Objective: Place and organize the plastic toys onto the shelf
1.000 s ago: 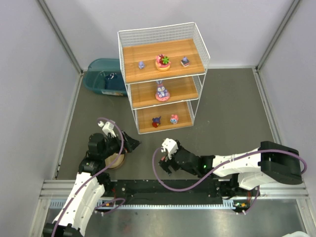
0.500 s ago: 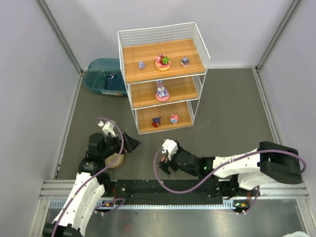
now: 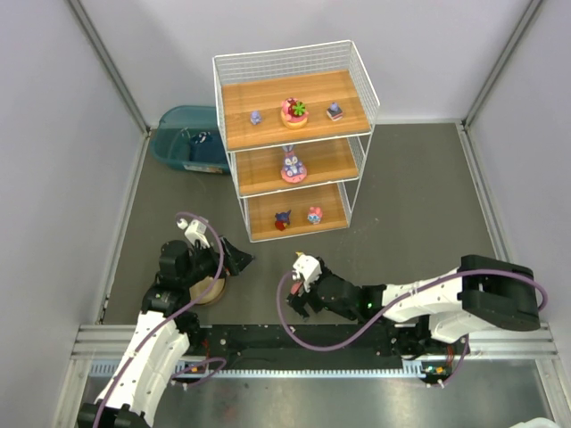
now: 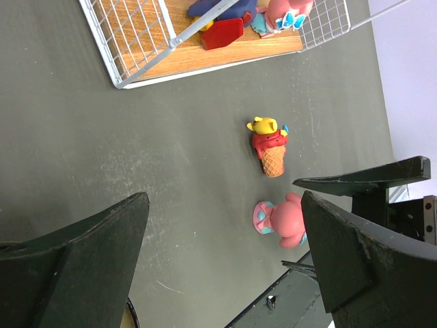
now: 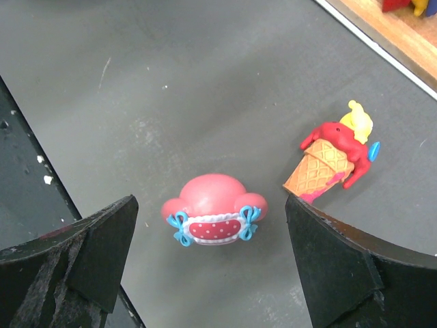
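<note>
My right gripper [image 5: 212,266] hangs spread wide over the pink toy [image 5: 213,213], having crept slightly back toward its base in the last second. The cone toy [image 5: 331,164] lies just beside it on the table [image 5: 171,82], near the shelf [image 3: 268,107]. My left gripper [image 4: 225,253] stays spread, unmoved.

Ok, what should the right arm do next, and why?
Probably lower the right gripper and close on the pink bow toy: its open jaws straddle it from above, and it lies on the table, not yet on the shelf.
</note>
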{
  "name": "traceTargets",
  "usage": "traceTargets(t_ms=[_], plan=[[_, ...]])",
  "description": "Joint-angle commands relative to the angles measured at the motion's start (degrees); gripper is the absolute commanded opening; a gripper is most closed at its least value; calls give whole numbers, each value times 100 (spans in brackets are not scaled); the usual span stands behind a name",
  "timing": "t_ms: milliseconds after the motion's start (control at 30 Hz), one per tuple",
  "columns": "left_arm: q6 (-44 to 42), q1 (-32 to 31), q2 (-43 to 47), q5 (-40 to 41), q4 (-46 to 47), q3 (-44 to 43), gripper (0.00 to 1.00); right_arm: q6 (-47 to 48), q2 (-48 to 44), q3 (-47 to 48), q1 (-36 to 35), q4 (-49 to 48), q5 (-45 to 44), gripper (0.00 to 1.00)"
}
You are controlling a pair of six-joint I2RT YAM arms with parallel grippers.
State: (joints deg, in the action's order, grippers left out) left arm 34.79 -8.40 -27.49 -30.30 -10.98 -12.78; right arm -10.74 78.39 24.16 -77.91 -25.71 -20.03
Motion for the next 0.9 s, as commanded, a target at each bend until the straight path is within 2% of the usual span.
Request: traceTargets(t_ms=[0, 167, 267, 867], plan=[[-68, -12, 59, 69, 96, -182, 99, -121, 106, -26, -111, -311, 17, 90], [-68, -12, 33, 69, 105, -181, 99, -156, 150, -26, -128, -320, 26, 89], [-77, -12, 41, 69, 105, -181, 99, -147, 150, -17, -137, -311, 26, 85], [-68, -12, 33, 77, 96, -173, 99, -156, 229, -8, -137, -276, 26, 45]])
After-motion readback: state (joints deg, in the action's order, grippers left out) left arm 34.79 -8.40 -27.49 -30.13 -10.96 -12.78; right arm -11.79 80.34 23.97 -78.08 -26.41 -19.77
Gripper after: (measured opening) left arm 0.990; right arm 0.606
